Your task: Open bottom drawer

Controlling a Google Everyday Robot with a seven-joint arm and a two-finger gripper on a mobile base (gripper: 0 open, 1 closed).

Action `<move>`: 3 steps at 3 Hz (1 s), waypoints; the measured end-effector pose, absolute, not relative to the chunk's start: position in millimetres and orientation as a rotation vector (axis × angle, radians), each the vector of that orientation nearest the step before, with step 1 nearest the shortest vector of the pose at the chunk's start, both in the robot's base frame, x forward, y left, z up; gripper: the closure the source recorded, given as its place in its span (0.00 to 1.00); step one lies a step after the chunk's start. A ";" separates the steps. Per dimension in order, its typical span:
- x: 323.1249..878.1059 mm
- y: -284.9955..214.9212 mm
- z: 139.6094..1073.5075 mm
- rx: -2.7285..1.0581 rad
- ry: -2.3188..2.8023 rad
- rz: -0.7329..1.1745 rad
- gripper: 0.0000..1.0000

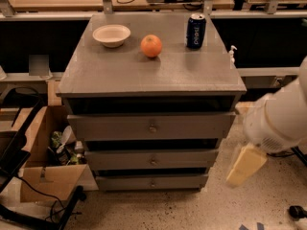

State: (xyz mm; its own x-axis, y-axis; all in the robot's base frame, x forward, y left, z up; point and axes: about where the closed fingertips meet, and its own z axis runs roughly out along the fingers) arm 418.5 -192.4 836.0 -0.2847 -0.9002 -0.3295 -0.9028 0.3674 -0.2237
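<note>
Presently: arm bent at right; tool (245, 166) hangs low beside the bottom drawer (124, 182), not touching; its state cannot be told.

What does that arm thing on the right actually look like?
The arm is a bulky, rounded casing in smooth white. Its end effector is a pale yellow, blocky, wedge-like piece, hanging just right of the grey cabinet.
</note>
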 end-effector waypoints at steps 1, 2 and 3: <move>407.1 -181.0 756.9 -1.488 2.301 0.072 0.00; 422.1 -171.6 703.4 -1.307 2.334 0.063 0.00; 431.2 -169.9 713.2 -1.281 2.304 0.046 0.00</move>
State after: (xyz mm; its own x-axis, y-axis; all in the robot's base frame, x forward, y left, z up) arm 431.2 -169.9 713.2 -0.4324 -0.7878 -0.4387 -0.8047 0.5566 -0.2064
